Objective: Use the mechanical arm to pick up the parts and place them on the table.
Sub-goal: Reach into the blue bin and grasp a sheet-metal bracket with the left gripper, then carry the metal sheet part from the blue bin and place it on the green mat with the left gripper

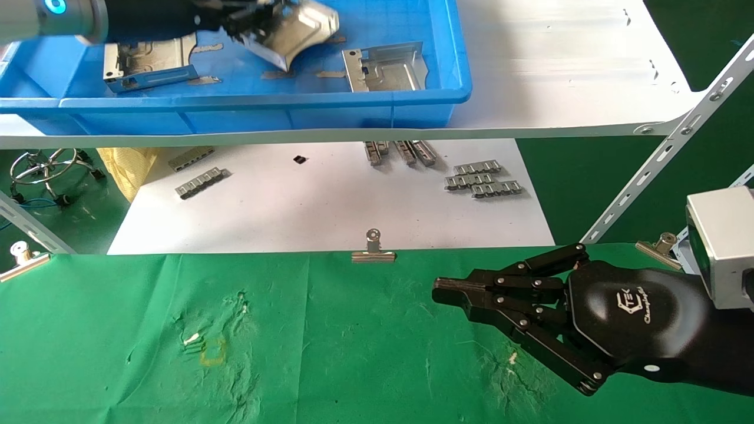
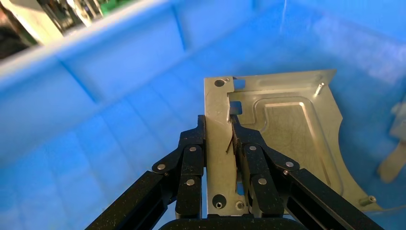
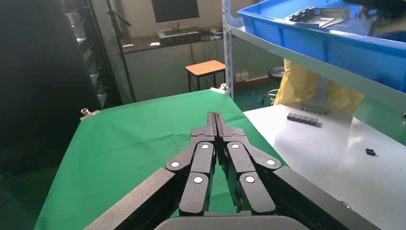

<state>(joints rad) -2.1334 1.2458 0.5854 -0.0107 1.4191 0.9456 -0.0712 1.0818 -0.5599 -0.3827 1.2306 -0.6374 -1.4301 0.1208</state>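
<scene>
The left claw [image 1: 250,26] reaches into the blue bin [image 1: 294,109] on the white shelf board [image 1: 559,70] at the far left, its fingers [image 2: 191,158] clamped on the folded wall of a silver part [image 2: 287,129], which tilts above the bin floor. Two more parts lie flat in the bin, one at its left [image 1: 147,65] and one at its right [image 1: 386,70]. The right claw [image 1: 439,291] hovers over the green desk [image 1: 118,341] at the near right, fingertips pressed together, holding nothing.
</scene>
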